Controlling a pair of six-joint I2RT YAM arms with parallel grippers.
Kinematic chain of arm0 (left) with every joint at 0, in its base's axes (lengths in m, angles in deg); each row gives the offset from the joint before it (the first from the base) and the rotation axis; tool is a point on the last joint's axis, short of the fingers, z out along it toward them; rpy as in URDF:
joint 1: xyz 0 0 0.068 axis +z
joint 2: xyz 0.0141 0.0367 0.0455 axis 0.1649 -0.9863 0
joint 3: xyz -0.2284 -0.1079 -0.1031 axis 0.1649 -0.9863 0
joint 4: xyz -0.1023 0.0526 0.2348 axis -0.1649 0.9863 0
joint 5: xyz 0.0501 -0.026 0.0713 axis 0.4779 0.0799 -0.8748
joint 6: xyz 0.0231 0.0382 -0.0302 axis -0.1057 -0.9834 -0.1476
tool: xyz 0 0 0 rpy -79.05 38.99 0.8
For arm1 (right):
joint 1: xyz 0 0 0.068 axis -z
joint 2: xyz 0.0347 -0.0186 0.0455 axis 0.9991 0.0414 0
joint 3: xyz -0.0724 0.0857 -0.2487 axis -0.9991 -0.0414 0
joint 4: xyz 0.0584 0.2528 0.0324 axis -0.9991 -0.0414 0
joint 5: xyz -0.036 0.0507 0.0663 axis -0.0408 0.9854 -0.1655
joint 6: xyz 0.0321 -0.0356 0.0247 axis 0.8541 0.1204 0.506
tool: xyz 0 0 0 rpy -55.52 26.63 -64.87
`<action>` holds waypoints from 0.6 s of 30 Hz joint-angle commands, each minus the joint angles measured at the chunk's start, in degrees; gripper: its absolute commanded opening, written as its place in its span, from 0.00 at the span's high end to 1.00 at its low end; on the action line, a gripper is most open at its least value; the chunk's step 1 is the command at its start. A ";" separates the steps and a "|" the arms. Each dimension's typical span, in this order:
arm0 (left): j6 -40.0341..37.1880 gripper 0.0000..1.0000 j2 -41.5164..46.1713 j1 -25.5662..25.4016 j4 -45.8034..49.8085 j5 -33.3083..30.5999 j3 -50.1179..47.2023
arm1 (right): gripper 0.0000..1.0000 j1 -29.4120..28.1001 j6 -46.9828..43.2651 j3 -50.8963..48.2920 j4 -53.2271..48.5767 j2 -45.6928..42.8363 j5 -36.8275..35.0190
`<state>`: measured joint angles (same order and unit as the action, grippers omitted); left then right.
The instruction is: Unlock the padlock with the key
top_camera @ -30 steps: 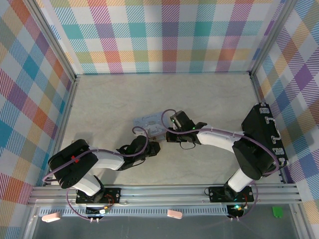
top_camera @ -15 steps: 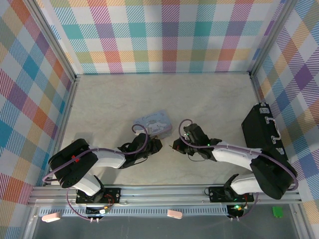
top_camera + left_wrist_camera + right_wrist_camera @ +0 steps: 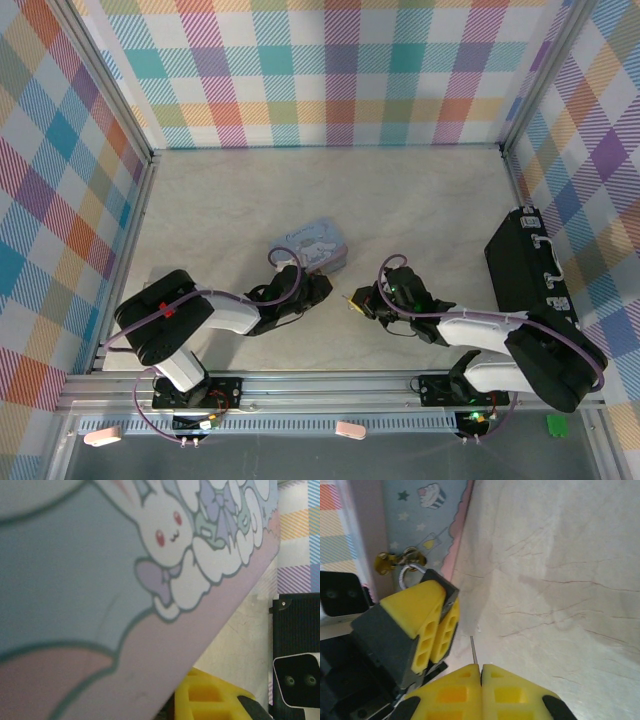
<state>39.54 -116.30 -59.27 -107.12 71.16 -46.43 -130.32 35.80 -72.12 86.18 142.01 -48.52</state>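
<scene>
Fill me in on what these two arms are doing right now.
The left gripper is clamped on the small dark padlock, right by the pale blue cartoon tin. The right gripper sits a little apart from it, fingers pressed together on what looks like the thin key. The key is not in the padlock yet, so the unlocking has not begun.

Even bright overhead light, soft shadows on worktop point(image 3: 420, 200); top view sharp; left wrist close-up of tin point(image 3: 75, 580) blurred.
</scene>
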 commanded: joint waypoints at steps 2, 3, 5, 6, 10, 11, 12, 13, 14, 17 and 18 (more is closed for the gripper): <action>3.43 0.92 -1.70 -0.67 -5.60 2.11 1.28 | 1.00 0.25 2.76 -1.04 7.67 -0.10 0.55; 3.83 0.92 -1.97 -0.69 -6.23 2.28 1.18 | 1.00 0.26 2.77 -1.08 8.00 0.18 0.55; 4.91 0.93 -2.74 -0.67 -8.57 2.80 0.88 | 1.00 0.31 2.93 -1.37 8.86 1.16 0.83; 5.46 0.93 -3.06 -0.68 -9.33 3.01 0.74 | 1.00 0.38 2.94 -1.40 11.30 1.69 1.19; 6.60 0.95 -3.41 -0.67 -10.89 3.91 0.82 | 1.00 1.41 3.28 -1.31 14.80 4.35 3.44; 6.73 0.95 -3.37 -0.74 -10.98 4.00 0.82 | 1.00 1.79 3.30 -1.33 15.51 4.86 3.90; 6.86 0.95 -3.15 -0.67 -10.99 4.08 0.82 | 1.00 2.11 3.16 -1.33 16.05 5.19 4.38; 6.87 0.95 -2.96 -0.69 -10.94 4.11 0.90 | 1.00 2.39 2.98 -1.27 16.29 5.35 4.77; 6.95 0.95 -2.73 -0.68 -10.81 4.18 0.91 | 1.00 2.69 2.57 -1.16 16.24 5.33 4.94; 6.95 0.95 -2.06 -0.59 -9.84 4.36 1.17 | 1.00 3.51 1.80 -1.08 15.74 5.13 5.27; 7.03 0.95 -1.80 -0.59 -9.84 4.29 1.17 | 1.00 3.95 1.59 -1.12 15.60 5.11 5.47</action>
<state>43.82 -118.92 -59.27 -114.96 72.91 -46.26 -127.24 38.20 -72.84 99.21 147.10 -44.65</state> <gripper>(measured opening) 0.133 0.051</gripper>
